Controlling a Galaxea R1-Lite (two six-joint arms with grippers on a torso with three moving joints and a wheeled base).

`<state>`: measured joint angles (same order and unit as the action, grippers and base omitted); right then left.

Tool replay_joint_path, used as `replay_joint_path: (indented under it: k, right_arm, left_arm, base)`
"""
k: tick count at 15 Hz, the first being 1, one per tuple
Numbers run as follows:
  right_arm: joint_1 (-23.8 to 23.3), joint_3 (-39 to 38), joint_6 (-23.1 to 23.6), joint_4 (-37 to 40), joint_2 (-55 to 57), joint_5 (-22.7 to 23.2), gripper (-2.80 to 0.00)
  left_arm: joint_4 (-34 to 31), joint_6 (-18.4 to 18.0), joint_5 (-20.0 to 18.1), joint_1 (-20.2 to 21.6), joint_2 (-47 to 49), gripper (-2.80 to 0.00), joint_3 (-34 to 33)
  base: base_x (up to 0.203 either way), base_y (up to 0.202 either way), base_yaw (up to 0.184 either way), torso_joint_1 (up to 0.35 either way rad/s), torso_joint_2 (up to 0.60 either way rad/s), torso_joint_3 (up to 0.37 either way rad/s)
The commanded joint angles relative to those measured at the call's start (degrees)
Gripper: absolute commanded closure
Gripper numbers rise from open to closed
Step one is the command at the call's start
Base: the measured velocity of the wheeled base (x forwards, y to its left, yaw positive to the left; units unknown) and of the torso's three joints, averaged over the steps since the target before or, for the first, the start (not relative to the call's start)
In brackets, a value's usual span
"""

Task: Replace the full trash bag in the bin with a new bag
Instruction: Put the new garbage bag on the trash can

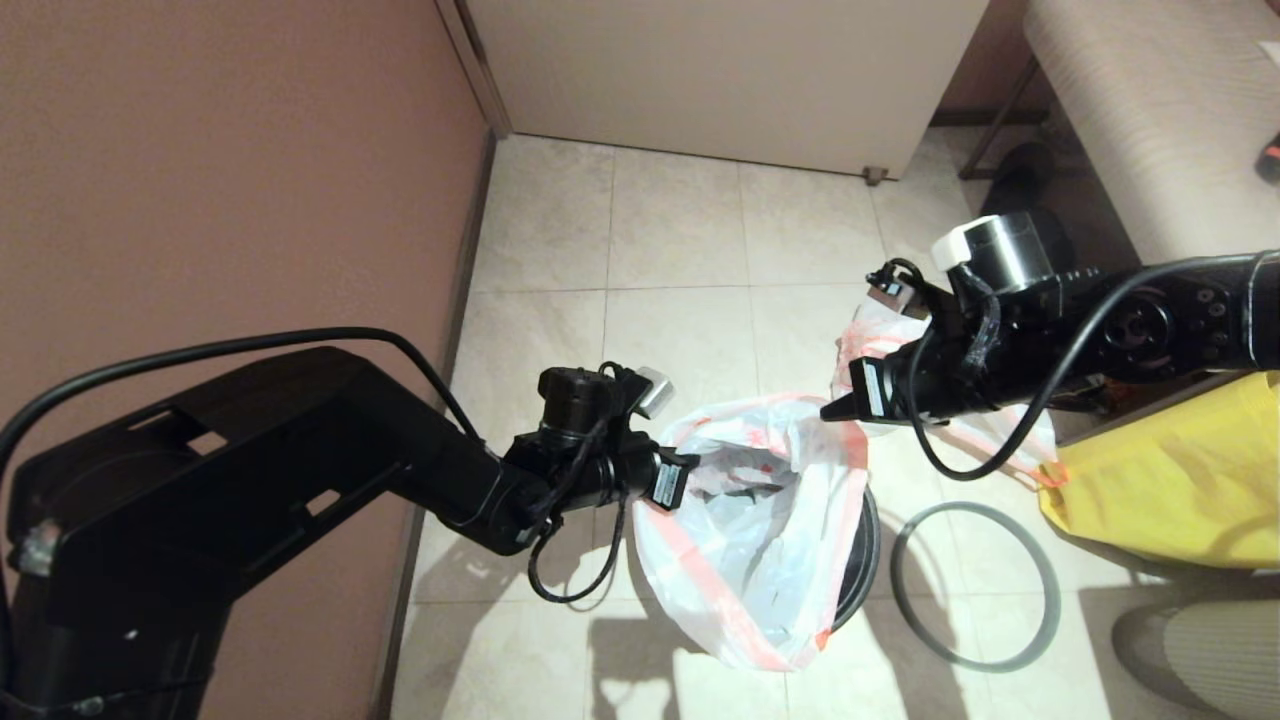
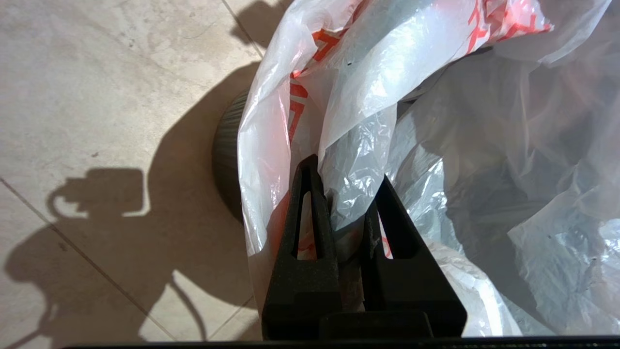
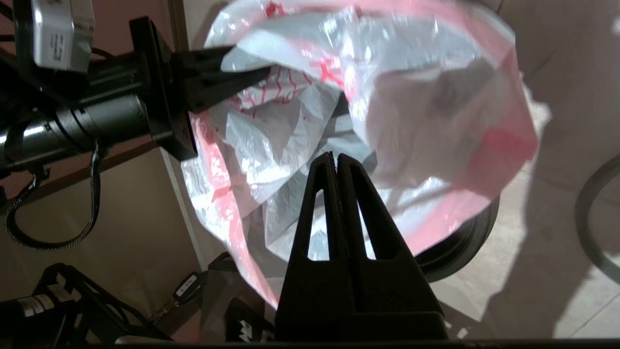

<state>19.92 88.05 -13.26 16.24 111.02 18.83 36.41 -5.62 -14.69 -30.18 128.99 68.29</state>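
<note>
The new bag [image 1: 760, 540] [image 2: 368, 72] [image 3: 411, 111], thin white plastic with a pink-red hem, hangs open over the black bin [image 1: 868, 560] [image 2: 225, 155] [image 3: 465, 242] and hides most of it. My left gripper [image 1: 685, 470] [image 2: 346, 167] is shut on the bag's hem at the bin's left side, with film bunched between its fingers. My right gripper [image 1: 828, 410] [image 3: 334, 155] is shut at the bag's right upper edge, and nothing shows between its fingers. The full trash bag [image 1: 868, 335] lies on the floor behind my right arm, mostly hidden.
The bin's grey hoop [image 1: 972, 509] [image 3: 583, 213] lies flat on the tiles just right of the bin. A yellow fabric bag [image 1: 1180, 470] sits at the right. A brown wall [image 1: 200, 150] runs along the left and a pale door [image 1: 720, 70] stands at the back.
</note>
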Motion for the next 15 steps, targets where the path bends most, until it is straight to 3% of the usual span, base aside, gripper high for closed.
replay_joint_path:
  k: [1,5,10,15]
  right_arm:
    - [-0.12,4.41,0.26,1.48,4.16,-0.07,0.00]
    - [-2.65,13.81,2.56,7.72,12.06,-1.52,0.00]
    - [-5.54,13.90,5.18,9.99,12.64,-1.51,0.00]
    - [-5.37,13.95,4.99,10.08,12.07,-1.08,0.00]
  left_arm:
    - [0.24,0.04,-0.19,-0.10,0.30,0.00,0.25]
    - [0.15,1.45,-0.43,-0.10,1.30,0.00,1.54]
    - [0.19,1.40,-0.25,0.03,2.37,0.00,2.41]
    - [0.24,1.40,0.01,0.20,3.37,0.00,3.08]
  base:
    - [0.000,0.000,0.000,0.000,0.00,0.000]
    - [0.000,0.000,0.000,0.000,0.00,0.000]
    - [0.000,0.000,0.000,0.000,0.00,0.000]
    - [0.000,0.000,0.000,0.000,0.00,0.000]
